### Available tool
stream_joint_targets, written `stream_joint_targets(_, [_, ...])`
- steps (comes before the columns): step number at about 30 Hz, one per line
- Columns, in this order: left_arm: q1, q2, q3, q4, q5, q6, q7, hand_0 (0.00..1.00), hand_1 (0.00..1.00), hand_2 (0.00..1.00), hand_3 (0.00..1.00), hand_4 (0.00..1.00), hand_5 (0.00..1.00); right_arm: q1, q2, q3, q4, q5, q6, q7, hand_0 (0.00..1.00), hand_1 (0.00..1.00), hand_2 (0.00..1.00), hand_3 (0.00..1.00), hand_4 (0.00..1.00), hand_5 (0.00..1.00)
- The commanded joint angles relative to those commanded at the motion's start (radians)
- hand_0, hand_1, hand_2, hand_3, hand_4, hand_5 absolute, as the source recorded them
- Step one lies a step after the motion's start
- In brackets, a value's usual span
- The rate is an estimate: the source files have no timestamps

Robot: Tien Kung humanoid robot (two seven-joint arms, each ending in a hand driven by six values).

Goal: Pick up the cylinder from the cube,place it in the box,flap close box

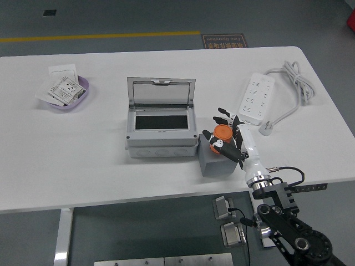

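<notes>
An orange cylinder point(223, 133) stands on top of a grey cube point(217, 162) at the table's front right. My right hand point(227, 137) reaches in from the lower right, and its black fingers point(223, 117) curl around the cylinder, which still rests on the cube. Left of the cube sits the grey box point(161, 144) with its clear lid point(161, 91) flipped up and back, showing a dark opening. My left arm does not show.
A white power strip point(256, 100) with its coiled cord point(297, 83) lies at the right rear. A purple dish point(85, 100) holding white packets sits at the left rear. The table's near edge runs just below the cube.
</notes>
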Motion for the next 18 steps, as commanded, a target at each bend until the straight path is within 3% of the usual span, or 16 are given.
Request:
stream_joint_targets(15, [-0.003,0.000,0.011,0.000,-0.009,0.001,-0.006,0.614,0.669,0.579,0.602,0.664,0.395,0.002,0.000,-0.024,-0.016,-0.006,-0.022,-0.013,0.821,0.797,0.743,0.859,0.917,0.303])
stream_joint_targets(16, [-0.004,0.000,0.011,0.000,-0.010,0.001,-0.007,0.614,0.669,0.579,0.601,0.664,0.395,0.003,0.000,-0.025,-0.015,-0.004,-0.024,-0.012,0.819,0.797,0.741,0.859,0.769,0.114])
stream_joint_targets(18, [-0.004,0.000,0.013,0.000,-0.011,0.002,-0.008,0.614,0.669,0.579,0.601,0.664,0.395,0.004,-0.001,-0.028,-0.015,-0.002,-0.025,-0.012,0.819,0.797,0.741,0.859,0.769,0.114])
